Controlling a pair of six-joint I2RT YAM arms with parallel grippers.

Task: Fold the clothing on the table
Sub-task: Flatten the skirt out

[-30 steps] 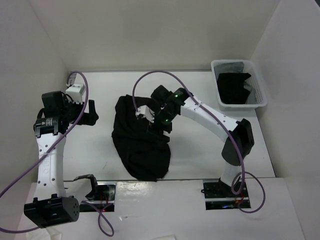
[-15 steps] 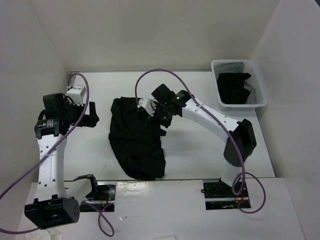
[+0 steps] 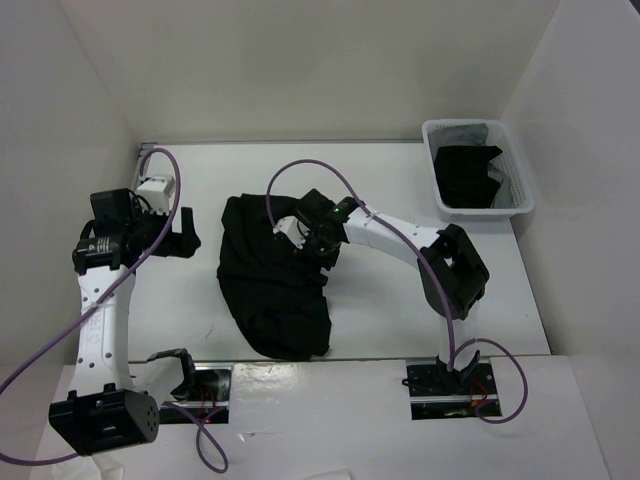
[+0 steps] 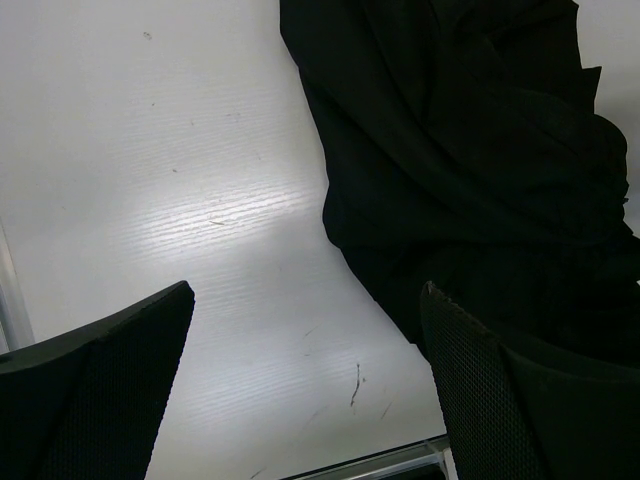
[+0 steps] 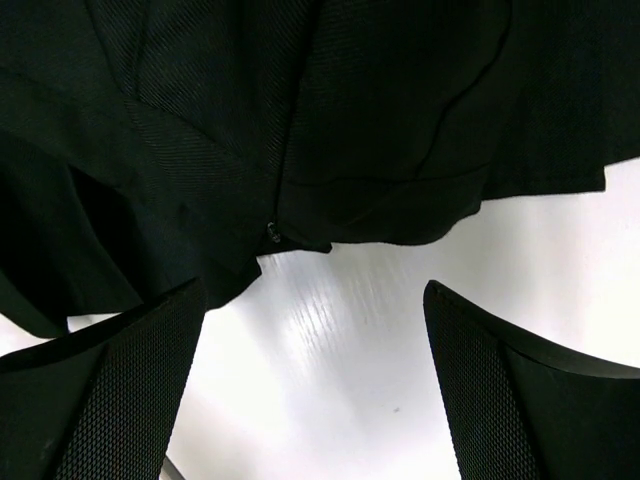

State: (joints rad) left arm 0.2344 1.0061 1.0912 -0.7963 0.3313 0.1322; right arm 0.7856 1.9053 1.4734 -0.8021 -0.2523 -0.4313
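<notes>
1. Both grippers stand wide and empty: the left gripper (image 3: 185, 232) hangs near the table's (image 3: 400, 310) left edge, and the right gripper (image 3: 303, 240) is over the black garment's (image 3: 275, 300) far right part.
2. Over the last second the cloth has drawn in narrower under the right gripper. It now lies crumpled mid-table, left of centre.
3. I judge there is no clean fold yet. I need to spread it first.

White plastic bin (image 3: 486, 213) holding dark fabric (image 3: 465, 180)
</notes>
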